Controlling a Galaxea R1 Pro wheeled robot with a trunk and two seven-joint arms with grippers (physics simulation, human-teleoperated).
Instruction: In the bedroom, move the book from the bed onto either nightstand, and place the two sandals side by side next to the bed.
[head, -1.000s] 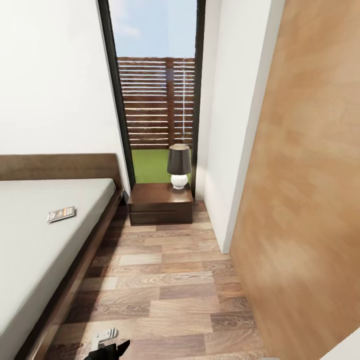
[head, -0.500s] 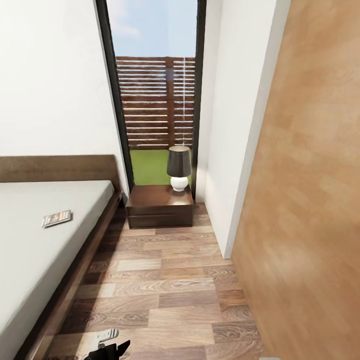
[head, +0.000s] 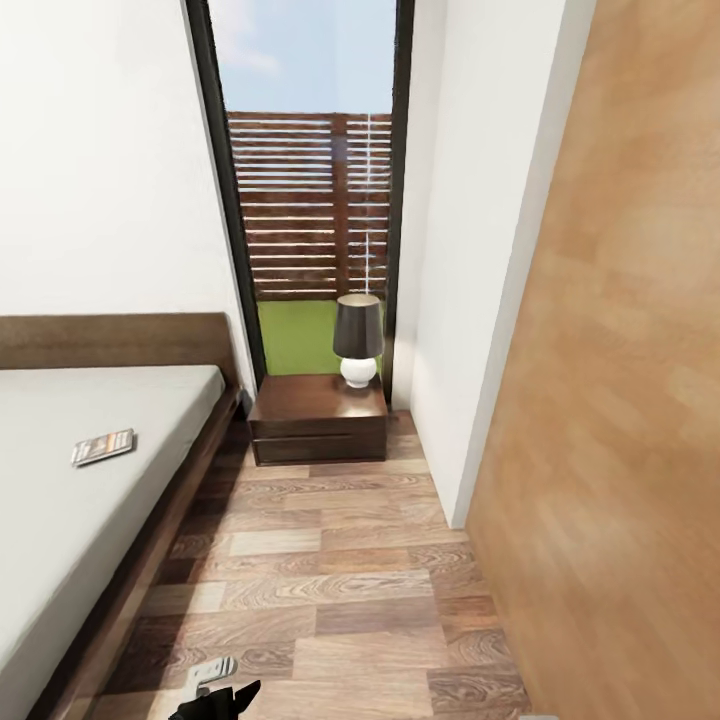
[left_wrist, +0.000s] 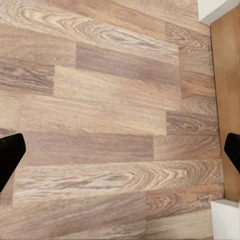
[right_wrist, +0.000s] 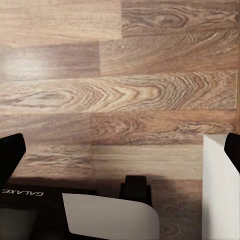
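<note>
Book (head: 103, 446) is seen on bed (head: 60, 520); nightstand (head: 318, 416) ahead. Left end effector (left_wrist: 120, 150) and right end effector (right_wrist: 120, 150) are spread, empty.

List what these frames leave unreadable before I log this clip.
- Book on the bed, head view: too small to read its cover.
- Bed: cut off by the picture's left and bottom edges.
- Nightstand: the table lamp hides part of its top.
- Left gripper, right gripper, wrist views: fingers cut off by the picture edges.
</note>
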